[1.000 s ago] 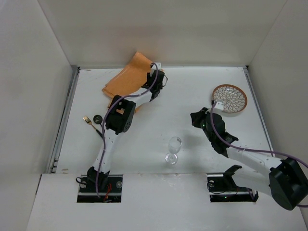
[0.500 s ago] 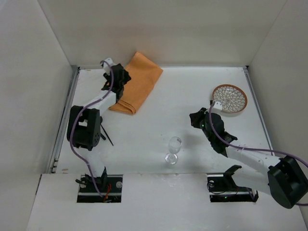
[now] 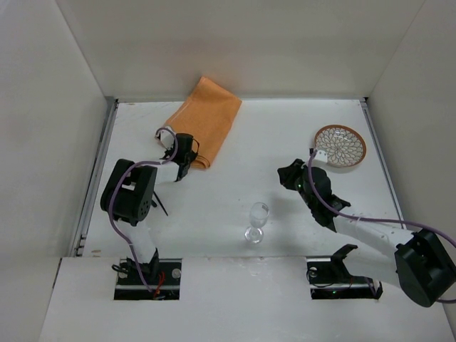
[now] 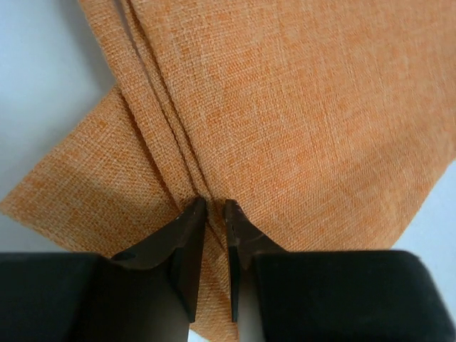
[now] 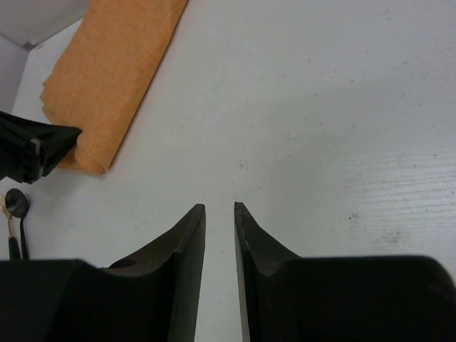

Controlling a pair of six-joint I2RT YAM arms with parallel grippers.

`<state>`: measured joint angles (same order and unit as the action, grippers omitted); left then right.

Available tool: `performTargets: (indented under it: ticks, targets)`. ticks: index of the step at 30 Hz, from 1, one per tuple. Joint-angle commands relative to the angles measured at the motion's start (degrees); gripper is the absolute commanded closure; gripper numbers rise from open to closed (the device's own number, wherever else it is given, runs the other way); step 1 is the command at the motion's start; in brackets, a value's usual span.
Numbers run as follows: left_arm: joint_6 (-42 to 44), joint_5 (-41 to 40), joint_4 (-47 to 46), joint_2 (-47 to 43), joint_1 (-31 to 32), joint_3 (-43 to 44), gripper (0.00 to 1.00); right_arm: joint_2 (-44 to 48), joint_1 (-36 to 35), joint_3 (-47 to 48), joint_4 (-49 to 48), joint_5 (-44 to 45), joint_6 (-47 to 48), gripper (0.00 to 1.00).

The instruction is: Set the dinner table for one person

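Left wrist: left gripper (image 4: 211,205) pinches orange cloth (image 4: 306,107); right gripper (image 5: 219,206) nearly closed, empty; glass (image 3: 258,214) stands upright.

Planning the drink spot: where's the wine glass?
Top view: the wine glass stands upright, front centre of the dinner table, left of the right hand.

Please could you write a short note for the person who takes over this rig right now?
Left claw: shut, it seems on a fold of the orange cloth, at the far side of the dinner table, left of centre.
Right claw: shut, empty, above bare table.
Glass upright near the centre; plate far right; cutlery at the left, partly hidden.
Done: no place setting arranged yet.
Left to do: bring cloth, plate, glass and cutlery together.
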<state>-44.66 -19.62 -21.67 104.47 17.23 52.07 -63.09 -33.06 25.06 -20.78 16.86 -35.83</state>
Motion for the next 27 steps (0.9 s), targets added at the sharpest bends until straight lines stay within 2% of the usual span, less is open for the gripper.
performTargets:
  ticks: [1,5,7,10,13,18,22,27]
  targets:
    - [-4.9,1.2,-3.3,0.0,5.0,-4.6,0.87,1.5,0.1,2.0,-3.0,-0.1,0.2,0.71]
    - [-6.3,0.6,-3.8,-2.2,6.7,-7.2,0.85,1.3,0.1,1.7,-3.6,-0.1,-0.2,0.7]
    - [-6.0,-0.3,-3.8,-4.4,6.0,-8.0,0.77,1.0,0.0,2.0,-3.3,-0.1,0.1,0.7]
    - [-3.9,-0.1,-3.5,-7.1,5.5,-7.6,0.71,0.2,0.0,2.0,-3.8,-0.4,-0.3,0.65]
    - [-2.4,-0.5,-3.5,-9.5,5.2,-7.3,0.61,-0.3,0.0,2.5,-3.7,-0.2,0.1,0.61]
    - [-4.2,0.1,-3.7,-12.8,-1.8,-8.2,0.46,0.1,0.0,2.3,-3.6,-0.5,0.0,0.54]
    - [-7.5,5.4,-4.2,-10.9,-8.3,-7.5,0.44,0.2,0.1,2.0,-3.9,-0.7,-0.3,0.52]
    - [-10.5,9.3,-6.0,-4.7,-11.5,-5.5,0.44,0.7,0.0,2.0,-4.3,-0.4,-0.2,0.51]
